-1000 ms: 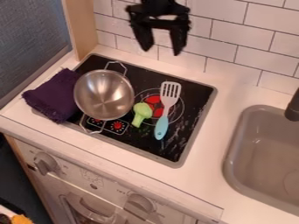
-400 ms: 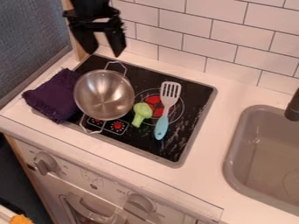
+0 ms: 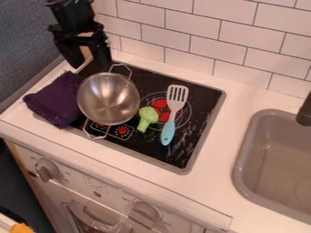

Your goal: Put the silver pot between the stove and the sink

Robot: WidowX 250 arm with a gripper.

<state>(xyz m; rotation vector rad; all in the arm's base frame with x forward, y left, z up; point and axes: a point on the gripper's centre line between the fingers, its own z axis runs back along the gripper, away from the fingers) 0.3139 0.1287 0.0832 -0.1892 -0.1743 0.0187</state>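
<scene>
Well, the silver pot (image 3: 108,98) sits near the parted claw (image 3: 92,66); lower down.

From where I stand, there's a lane of bare desk (image 3: 218,136) between the stove (image 3: 205,96) and the sink (image 3: 238,168). Going straight across to it from the pot (image 3: 108,99), a low pass meets 2 things: the green toy (image 3: 147,117), just beside the pot, then the spatula (image 3: 173,111). Behind them there's room along the back of the stove, below the tiled wall (image 3: 243,36). The cloth (image 3: 54,99) crowds the pot's left side, while its back handle (image 3: 123,67) is open to the end effector (image 3: 91,65). The faucet (image 3: 305,111) juts in by the sink's right side.
</scene>
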